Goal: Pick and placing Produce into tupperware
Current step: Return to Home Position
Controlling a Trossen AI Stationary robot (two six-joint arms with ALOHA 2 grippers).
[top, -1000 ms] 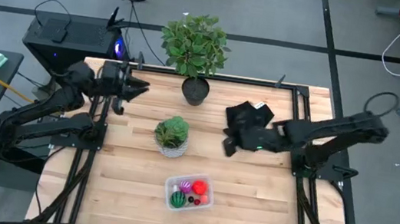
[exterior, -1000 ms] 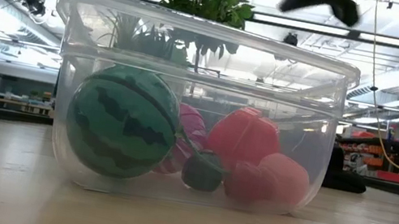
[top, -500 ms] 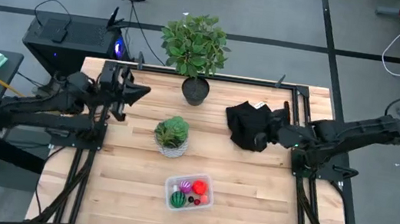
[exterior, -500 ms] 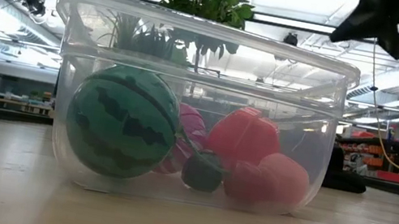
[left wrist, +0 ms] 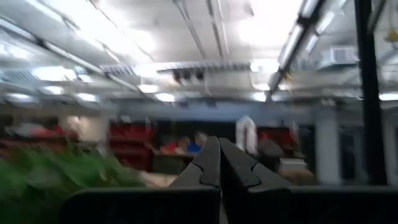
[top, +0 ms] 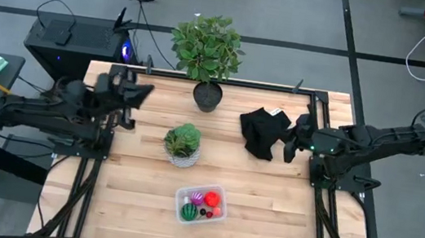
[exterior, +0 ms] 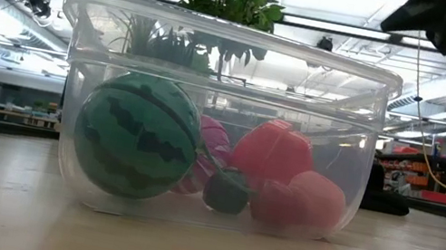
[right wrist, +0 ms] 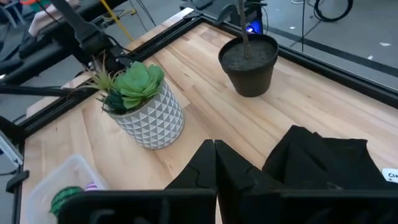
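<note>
The clear tupperware [top: 201,204] stands on the table's near middle and fills the low view [exterior: 223,125]. Inside it lie the produce pieces: a green striped ball [exterior: 136,136], a purple-pink piece [exterior: 213,151], a red piece [exterior: 271,152], a pink-red piece [exterior: 312,202] and a small dark piece [exterior: 227,191]. My left gripper [top: 147,92] is shut and empty at the table's far left; its shut fingers show in the left wrist view [left wrist: 219,163]. My right gripper [top: 289,142] is shut and empty at the far right, beside a black cloth [top: 263,131].
A small succulent in a white patterned pot [top: 183,145] stands mid-table, also in the right wrist view [right wrist: 146,106]. A tall leafy plant in a black pot [top: 207,95] stands at the far edge. The black cloth lies near the right gripper [right wrist: 323,158]. Dark frame rails run along the table's edges.
My right gripper has drawn back from over the black cloth toward the table's right edge, staying shut. My left arm has risen a little at the table's left edge. The tupperware and the produce have kept still.
</note>
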